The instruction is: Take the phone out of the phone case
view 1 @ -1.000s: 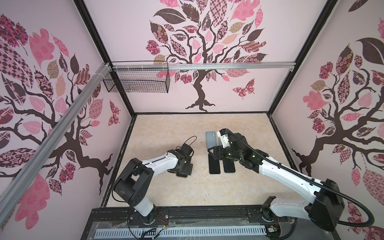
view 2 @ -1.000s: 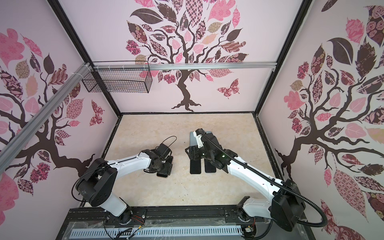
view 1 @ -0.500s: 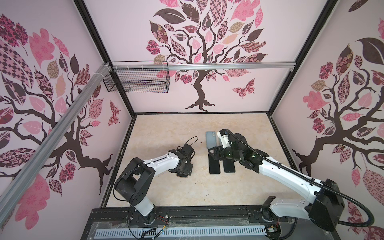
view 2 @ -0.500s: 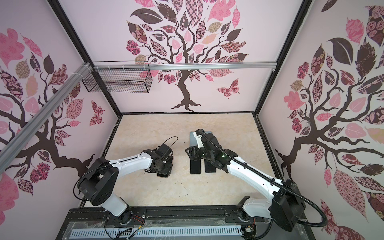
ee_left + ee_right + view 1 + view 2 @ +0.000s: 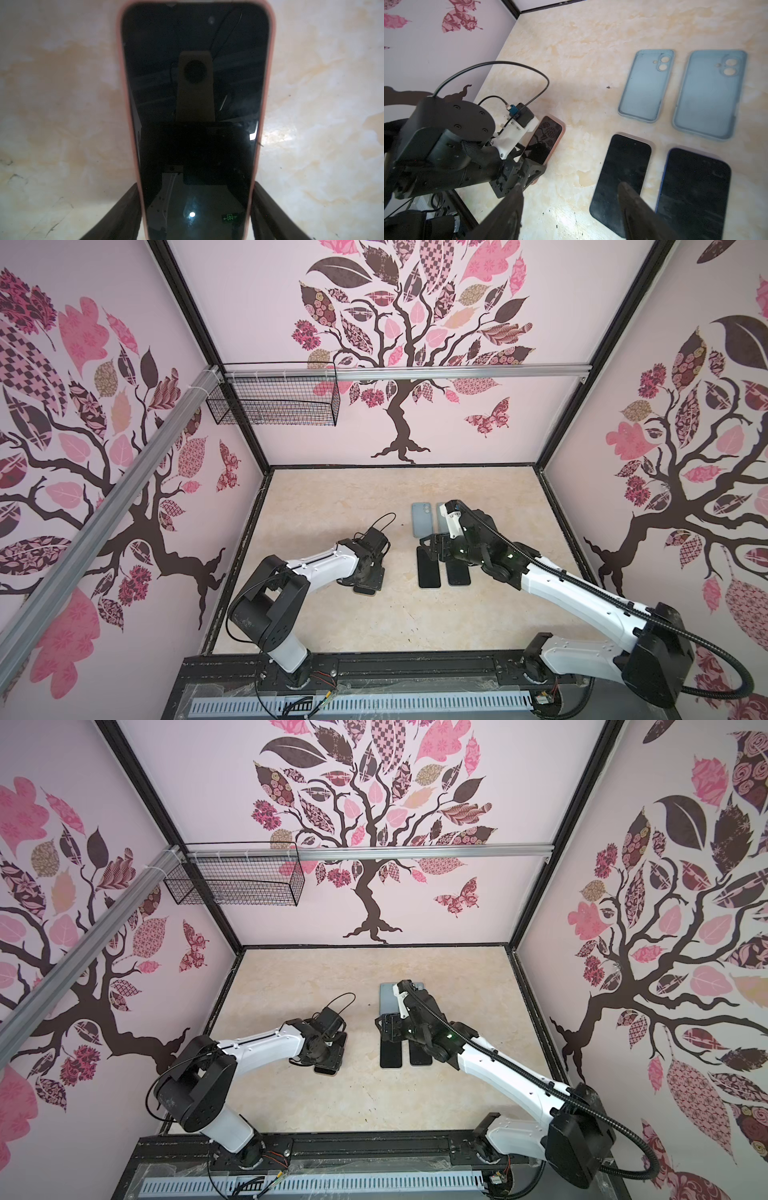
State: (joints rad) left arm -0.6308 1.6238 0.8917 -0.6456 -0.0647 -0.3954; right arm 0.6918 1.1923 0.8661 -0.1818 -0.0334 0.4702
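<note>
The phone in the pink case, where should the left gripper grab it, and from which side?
Probably across its two long edges, near the end nearest the left gripper, coming straight down. The pink-cased phone lies flat, screen up, on the table, so only its narrow width fits between the fingers, which flank those edges.

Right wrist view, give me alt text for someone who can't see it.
The left end effector sits over one end of a phone in a pink case on a beige marbled table. Apart from it lie two bare dark phones and two empty light-blue cases. The right end effector, in the foreground, is open and empty.
</note>
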